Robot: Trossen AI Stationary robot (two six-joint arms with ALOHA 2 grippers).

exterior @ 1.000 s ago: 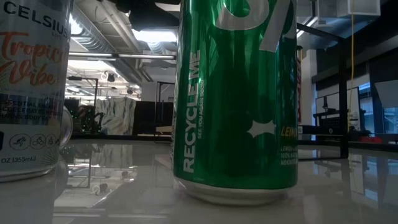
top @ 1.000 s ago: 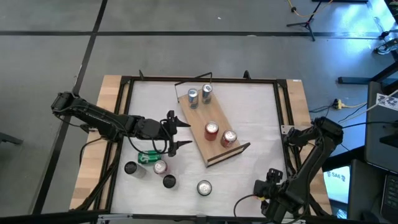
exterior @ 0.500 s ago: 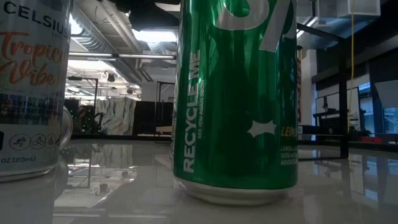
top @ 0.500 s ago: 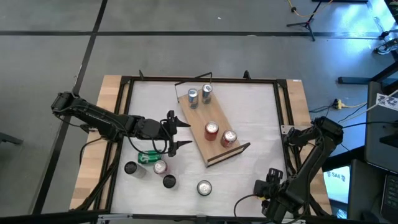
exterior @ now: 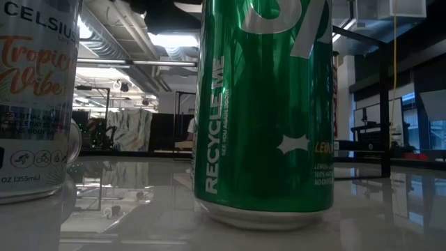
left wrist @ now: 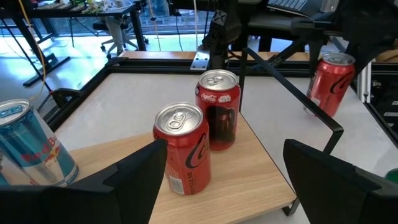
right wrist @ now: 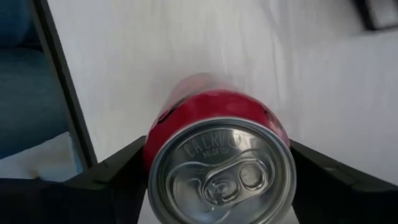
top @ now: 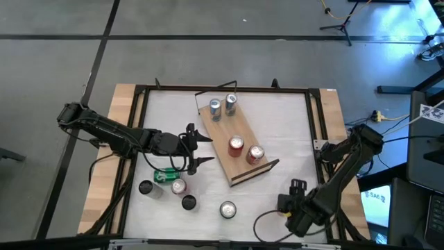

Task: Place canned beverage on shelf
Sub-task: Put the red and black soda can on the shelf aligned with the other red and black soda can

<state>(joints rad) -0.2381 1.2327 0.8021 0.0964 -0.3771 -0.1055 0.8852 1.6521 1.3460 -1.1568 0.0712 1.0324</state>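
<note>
Off the dark-rimmed end of the shelf (top: pixel 232 144), near the table's front right corner, the right gripper (top: pixel 290 196) is seen with a red can (right wrist: pixel 219 153) between its fingers (right wrist: pixel 112 169). In the right wrist view the can fills the gap between the jaws, its silver top facing the camera, so the jaws are judged closed on its sides; whether the grip is firm cannot be told.

On the shelf four cans are already standing: two silver ones (top: pixel 222 105) by the wire-frame end and two red ones (top: pixel 245 149) toward the rimmed end. Bare board is left between the pairs.

For the step in hand, the can should be lifted clear of the table before any sideways travel, kept upright, and carried over the dark rim rather than dragged across it. A spot on the bare wood should be chosen, well apart from the red pair, so that no neighbour is knocked. It should be lowered until the base rests flat, and only then released.

Beside the shelf's long left edge the left gripper (top: pixel 197 146) is held with jaws wide and empty, and should be given a berth.
</note>
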